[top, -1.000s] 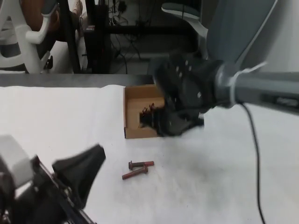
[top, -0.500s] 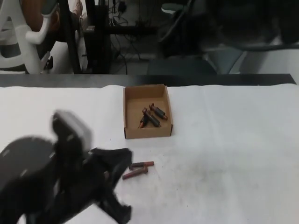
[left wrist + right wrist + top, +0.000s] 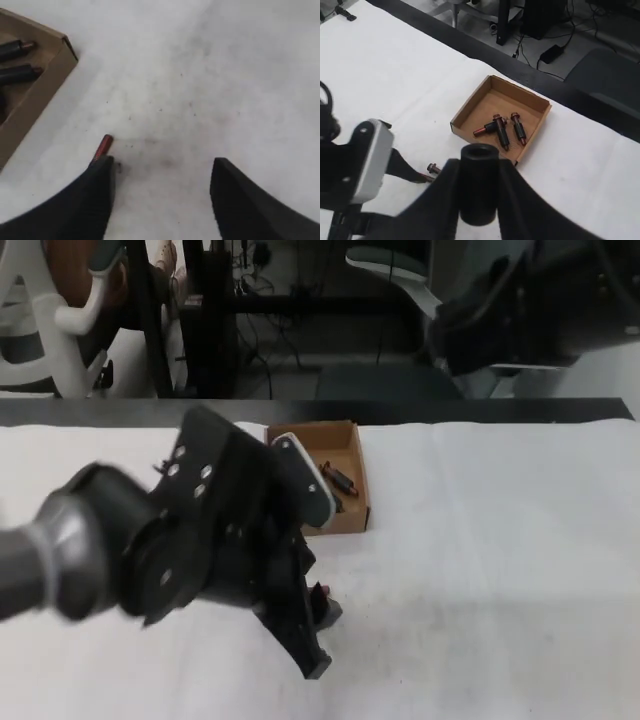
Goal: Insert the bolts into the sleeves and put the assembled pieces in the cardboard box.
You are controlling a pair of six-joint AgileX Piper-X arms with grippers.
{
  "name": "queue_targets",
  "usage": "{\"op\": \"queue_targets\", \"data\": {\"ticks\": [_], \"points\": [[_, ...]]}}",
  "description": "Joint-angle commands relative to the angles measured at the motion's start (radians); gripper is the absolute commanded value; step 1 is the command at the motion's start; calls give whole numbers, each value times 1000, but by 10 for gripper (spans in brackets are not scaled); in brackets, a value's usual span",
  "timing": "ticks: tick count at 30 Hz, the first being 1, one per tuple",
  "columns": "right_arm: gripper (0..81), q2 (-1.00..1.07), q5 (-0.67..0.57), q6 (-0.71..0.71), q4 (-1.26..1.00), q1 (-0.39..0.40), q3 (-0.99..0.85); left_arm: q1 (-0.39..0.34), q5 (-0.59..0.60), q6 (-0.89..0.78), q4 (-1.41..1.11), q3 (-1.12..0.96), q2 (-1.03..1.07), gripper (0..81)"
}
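Note:
My left gripper (image 3: 163, 162) hangs open just above the white cloth, and the threaded red tip of a bolt (image 3: 104, 145) pokes out beside one finger (image 3: 95, 200). In the high view the left arm (image 3: 200, 540) covers the spot where the loose bolts lie. The right wrist view shows a bolt head (image 3: 432, 168) beside that arm. My right gripper (image 3: 479, 172) is shut on a black sleeve (image 3: 479, 200), held upright high above the bench. The cardboard box (image 3: 465, 111) holds three assembled pieces (image 3: 500, 131). Its corner (image 3: 45, 85) sits close to the left gripper.
White cloth covers the bench, with its dark back edge (image 3: 500, 410) beyond the box (image 3: 345, 440). The right arm (image 3: 510, 310) is raised at the back right. Chairs and cables fill the room behind. Open cloth lies to the right of the box.
The right arm rose from over the box to the back right. The left arm swung in from the near left and now covers the loose bolts.

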Motion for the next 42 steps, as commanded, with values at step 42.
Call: {"op": "queue_targets", "data": {"ticks": [42], "points": [[0, -30, -22, -36, -9, -6, -3, 25, -170, 325, 251, -277, 413, 365]]}}
